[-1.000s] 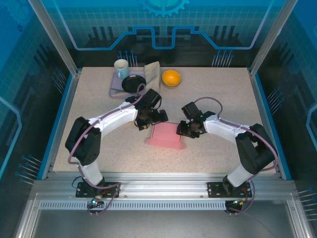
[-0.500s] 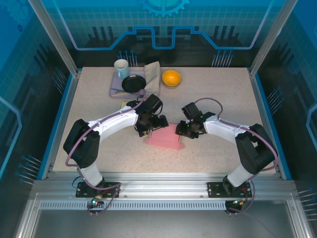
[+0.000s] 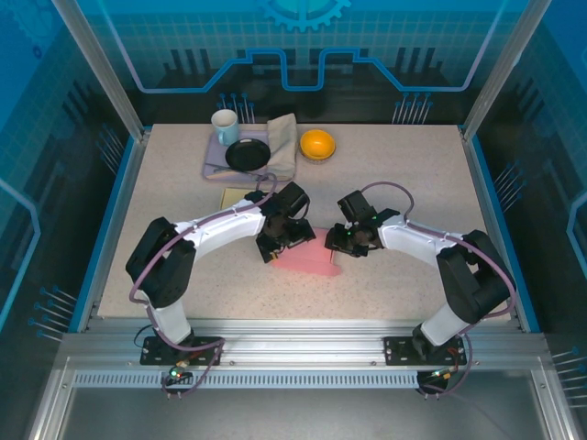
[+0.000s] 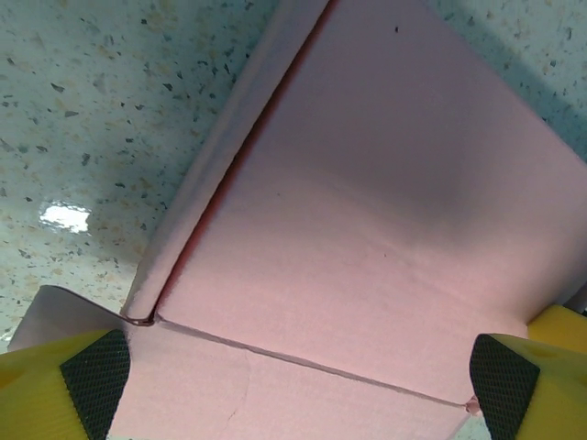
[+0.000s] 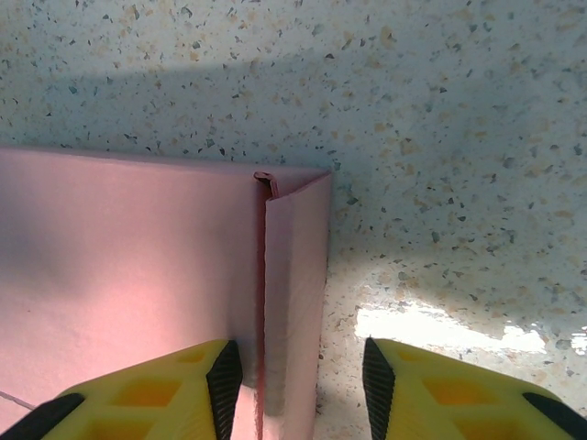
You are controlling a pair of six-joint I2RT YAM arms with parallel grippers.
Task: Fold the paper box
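The pink paper box point(image 3: 310, 259) lies flat mid-table, between both arms. My left gripper point(image 3: 285, 240) hangs low over its left end, jaws wide open. In the left wrist view the box's panels point(image 4: 367, 183) and a crease span the gap between the black pads point(image 4: 96, 371) of the left gripper point(image 4: 298, 371); neither pad presses on it. My right gripper point(image 3: 342, 246) is at the box's right edge. In the right wrist view the right gripper point(image 5: 301, 376) is open astride a raised side flap point(image 5: 293, 275); its left finger rests over the main panel point(image 5: 119, 257), its right finger over bare table.
At the back left a purple tray point(image 3: 211, 165) carries a white mug point(image 3: 225, 126) and a black dish point(image 3: 248, 154), with a beige cloth point(image 3: 285, 136) beside it. An orange bowl point(image 3: 317, 144) sits to its right. A small yellow pad point(image 3: 233, 197) lies behind the left arm.
My left gripper has moved nearer, from beside the box's back left corner to over its left end. The right gripper has stayed at the flap.
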